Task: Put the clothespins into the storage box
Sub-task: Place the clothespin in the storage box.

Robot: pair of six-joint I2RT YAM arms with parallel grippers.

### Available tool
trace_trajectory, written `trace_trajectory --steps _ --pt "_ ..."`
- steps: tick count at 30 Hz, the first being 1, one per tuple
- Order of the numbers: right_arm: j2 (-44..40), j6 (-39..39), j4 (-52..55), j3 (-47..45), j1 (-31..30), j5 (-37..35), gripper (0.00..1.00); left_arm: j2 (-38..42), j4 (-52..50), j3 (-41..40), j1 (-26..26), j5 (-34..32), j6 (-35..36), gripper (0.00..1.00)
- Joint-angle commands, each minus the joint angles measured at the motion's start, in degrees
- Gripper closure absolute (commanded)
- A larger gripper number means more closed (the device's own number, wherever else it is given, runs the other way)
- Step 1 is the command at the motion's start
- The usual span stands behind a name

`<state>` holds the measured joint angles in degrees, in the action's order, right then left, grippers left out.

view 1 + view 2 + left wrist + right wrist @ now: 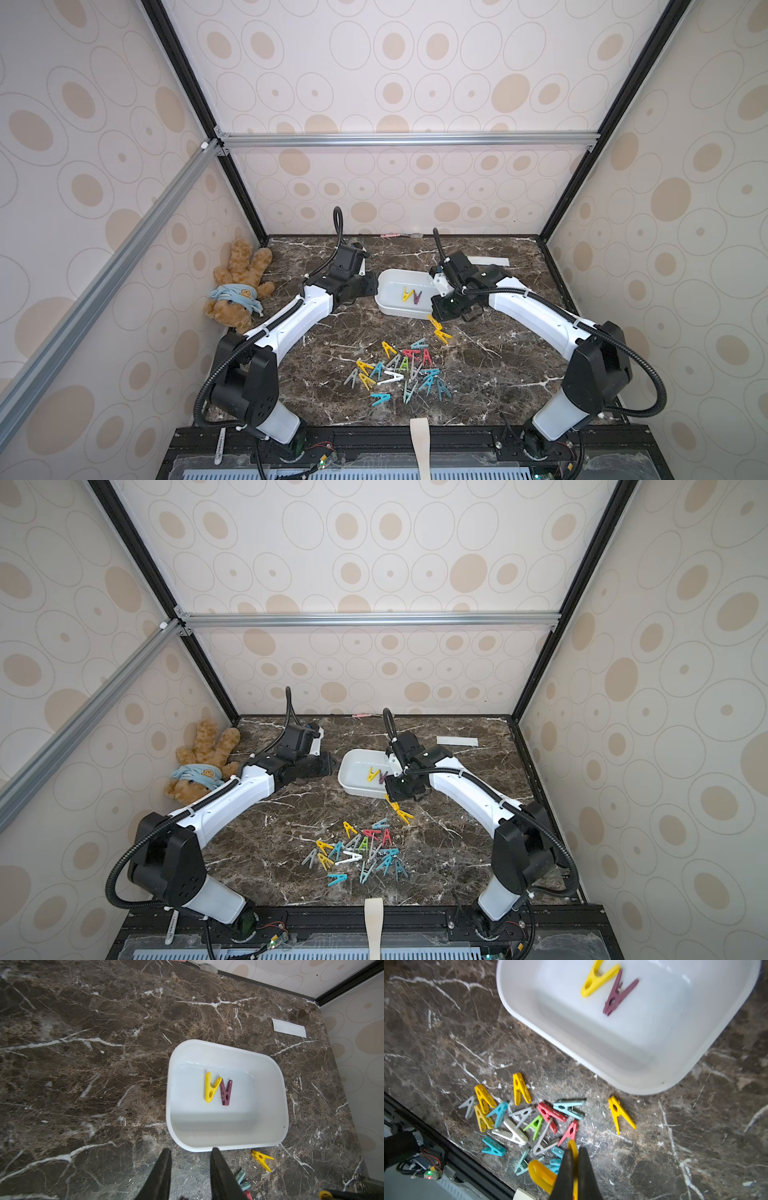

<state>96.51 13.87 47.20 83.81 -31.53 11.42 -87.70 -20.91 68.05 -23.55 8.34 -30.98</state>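
Observation:
The white storage box (384,305) (348,786) sits mid-table and holds a yellow clothespin (407,294) and a purple one (226,1093). In the right wrist view my right gripper (575,1152) is shut on a yellow clothespin (539,1174), just outside the box's rim (529,1020). In a top view this gripper (435,318) is at the box's near right corner. Another yellow clothespin (443,336) lies just in front of it. Several coloured clothespins (399,370) lie heaped nearer the front edge. My left gripper (191,1150) stands open and empty beside the box's rim (168,1084).
A teddy bear (239,286) lies at the table's left edge. A flat white paper strip (492,261) lies behind the right arm. A small pink item (390,235) rests against the back wall. A beige strap (419,440) crosses the front edge.

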Motion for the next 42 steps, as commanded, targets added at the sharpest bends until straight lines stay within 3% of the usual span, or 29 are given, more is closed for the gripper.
trace_trajectory --steps 1,8,18,25,29,35,42 --pt "7.51 -2.86 1.16 7.06 2.39 0.88 0.98 2.45 -3.21 -1.05 1.24 -1.97 -0.31 0.67" --pt "21.98 -5.18 2.46 20.25 5.66 -0.17 0.98 7.28 -6.77 -5.68 1.84 -4.51 -0.93 0.66" --pt "32.83 -6.04 1.80 27.83 7.00 -1.48 0.98 10.96 -8.93 -11.84 1.84 -4.21 -3.38 0.66" --pt "35.18 -6.91 1.66 29.35 7.58 -1.42 0.95 12.72 -10.10 -13.96 1.84 -4.21 -5.11 0.64" --pt "34.67 -6.85 1.83 29.18 7.53 -0.81 0.87 13.67 -10.12 -15.12 1.84 -4.06 -6.01 0.61" --pt "31.61 -7.18 2.37 28.87 7.53 -0.69 0.76 15.03 -9.57 -16.73 1.84 -3.68 -6.88 0.57" --pt "24.94 -6.56 2.20 25.45 7.23 -0.19 0.73 17.18 -9.55 -19.07 1.76 -3.15 -6.95 0.56"
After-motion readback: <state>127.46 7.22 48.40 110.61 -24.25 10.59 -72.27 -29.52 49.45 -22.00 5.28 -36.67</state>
